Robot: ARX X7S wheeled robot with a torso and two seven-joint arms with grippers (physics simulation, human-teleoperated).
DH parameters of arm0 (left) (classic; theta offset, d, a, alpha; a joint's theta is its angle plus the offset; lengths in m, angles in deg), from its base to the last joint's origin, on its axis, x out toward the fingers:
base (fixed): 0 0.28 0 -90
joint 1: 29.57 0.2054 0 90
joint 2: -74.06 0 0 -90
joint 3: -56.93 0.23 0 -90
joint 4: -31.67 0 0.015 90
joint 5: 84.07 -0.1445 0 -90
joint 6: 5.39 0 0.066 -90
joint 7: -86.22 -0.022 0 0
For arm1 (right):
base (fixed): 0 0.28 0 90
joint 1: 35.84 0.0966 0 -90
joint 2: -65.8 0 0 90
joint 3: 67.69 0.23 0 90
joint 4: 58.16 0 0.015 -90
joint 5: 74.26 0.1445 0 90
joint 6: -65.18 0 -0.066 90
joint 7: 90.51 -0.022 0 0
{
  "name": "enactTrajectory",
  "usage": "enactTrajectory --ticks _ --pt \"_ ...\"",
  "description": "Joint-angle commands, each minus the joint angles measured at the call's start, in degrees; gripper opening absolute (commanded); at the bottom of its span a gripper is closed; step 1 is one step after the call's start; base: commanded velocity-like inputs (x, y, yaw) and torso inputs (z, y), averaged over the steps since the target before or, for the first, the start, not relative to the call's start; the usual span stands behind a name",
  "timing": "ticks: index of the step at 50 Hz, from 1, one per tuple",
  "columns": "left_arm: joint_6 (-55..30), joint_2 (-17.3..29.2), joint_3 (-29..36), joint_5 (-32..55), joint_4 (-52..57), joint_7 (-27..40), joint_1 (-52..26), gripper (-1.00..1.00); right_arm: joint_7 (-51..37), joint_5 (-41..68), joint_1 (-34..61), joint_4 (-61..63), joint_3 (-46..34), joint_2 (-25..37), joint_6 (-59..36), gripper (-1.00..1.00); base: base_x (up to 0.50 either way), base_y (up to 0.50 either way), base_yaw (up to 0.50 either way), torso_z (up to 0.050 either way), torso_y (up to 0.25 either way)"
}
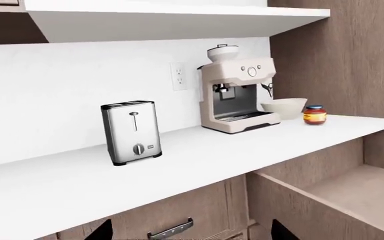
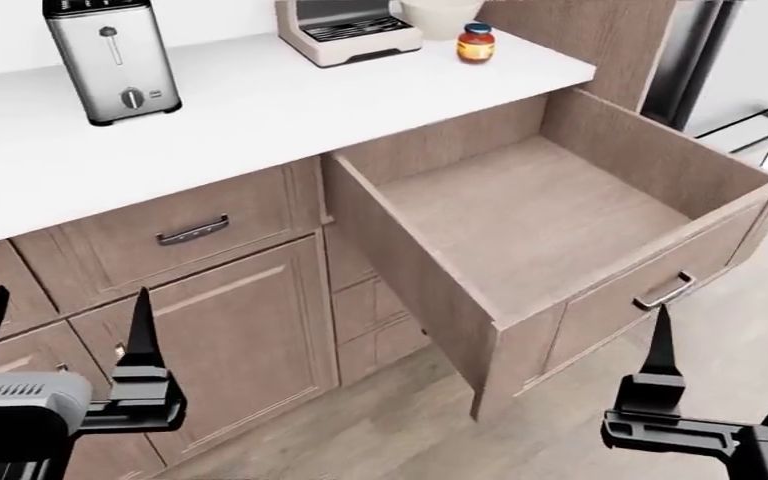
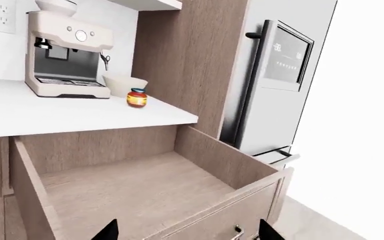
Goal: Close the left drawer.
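Drawer (image 2: 544, 215) in question, the left drawer, stands pulled fully out from under the table (image 2: 304, 100), its plain wooden inside bare, so nothing of the closing is done yet. Its front panel with the bar handle (image 2: 664, 291) lies just ahead of the right claw (image 2: 731, 345), whose fingers are spread and hold nothing. The left claw (image 2: 57, 330), also spread and unladen, sits well aside before a cabinet door (image 2: 224, 330). The whole push inward seems left to do.

left drawer (image 2: 531, 215) | light-brown wood grain | pulled fully open | bare inside | 1 dark bar handle (image 2: 663, 291) on front
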Motion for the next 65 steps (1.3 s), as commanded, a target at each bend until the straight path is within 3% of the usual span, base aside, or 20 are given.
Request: enactTrajectory --ticks 1,24,44,50,65 --pt "0.3 0.4 0.2 0.1 -0.2 0.3 -0.1 1.00 0.0 -0.2 1.0 0.0 -1.2 0.2 0.3 1.00 -0.23 0.13 -0.50 0.000 0.000" --pt "0.9 0.6 1.1 -0.2 -0.6 0.4 0.0 1.00 0.0 -0.1 1.4 0.0 -1.5 0.0 0.3 1.00 -0.19 0.13 -0.48 0.000 0.000" --pt "1.7 0.5 2.0 -1.5 -1.1 0.2 0.7 1.00 0.0 3.4 -7.8 0.0 9.9 -0.9 -2.5 1.00 -0.03 0.03 -0.12 0.000 0.000" --pt "1.6 0.9 1.8 -0.9 -0.9 0.6 0.4 1.00 0.0 2.9 -0.7 0.0 2.1 -1.3 -0.8 1.00 0.38 -0.12 0.00 0.000 0.000" --pt "1.7 1.5 2.0 -0.9 -0.6 1.0 0.4 1.00 0.0 2.1 -2.1 0.0 2.6 -1.2 -0.6 1.00 0.51 -0.17 0.00 0.000 0.000"
